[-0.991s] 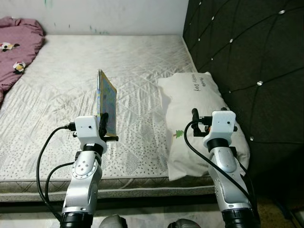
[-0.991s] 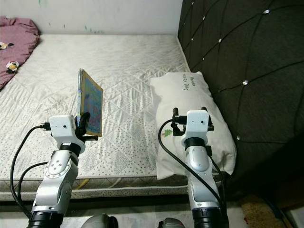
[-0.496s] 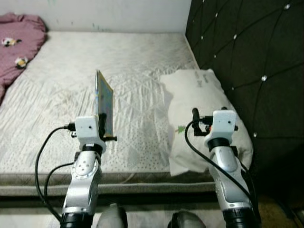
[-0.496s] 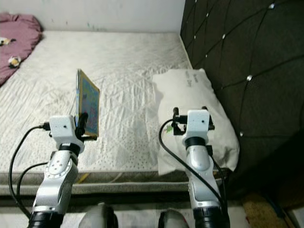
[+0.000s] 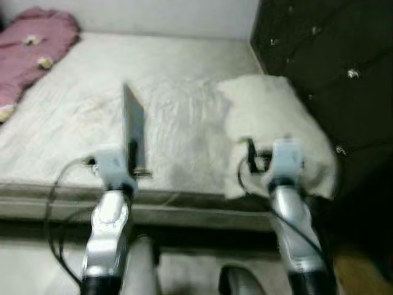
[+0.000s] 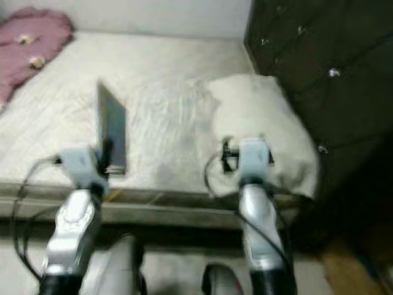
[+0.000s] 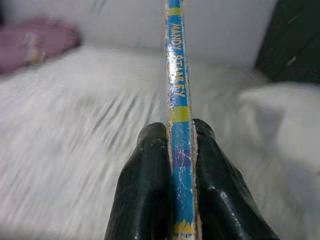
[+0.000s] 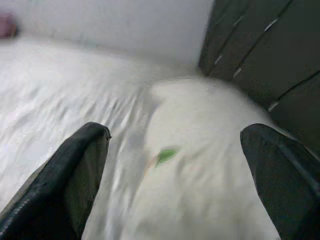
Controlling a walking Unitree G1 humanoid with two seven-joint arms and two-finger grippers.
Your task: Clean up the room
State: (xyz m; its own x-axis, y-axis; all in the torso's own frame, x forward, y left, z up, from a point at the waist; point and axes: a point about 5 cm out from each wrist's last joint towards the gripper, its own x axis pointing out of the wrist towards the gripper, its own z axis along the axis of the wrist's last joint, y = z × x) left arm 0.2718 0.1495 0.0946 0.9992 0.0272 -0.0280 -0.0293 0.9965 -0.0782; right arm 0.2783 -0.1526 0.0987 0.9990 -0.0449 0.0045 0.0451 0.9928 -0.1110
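Note:
A thin picture book (image 5: 133, 126) stands upright on edge in my left gripper (image 5: 132, 161), above the near edge of the white mattress (image 5: 178, 86). In the left wrist view the two black fingers (image 7: 145, 190) are shut on its blue and yellow spine (image 7: 177, 100). My right gripper (image 5: 255, 158) hovers over the near end of a white pillow (image 5: 276, 117), fingers (image 8: 75, 170) spread wide apart with nothing between them. The head views are blurred.
A dark tufted headboard (image 5: 331, 67) rises along the right side of the bed. A crumpled pink blanket (image 5: 34, 46) lies at the bed's far left. The mattress's front edge (image 5: 184, 206) runs just under my wrists, with floor below.
The whole picture has shifted and blurred: the bed's front edge now sits higher in view and more floor shows, so the camera has moved back. Both grippers have moved lower; the book stays held.

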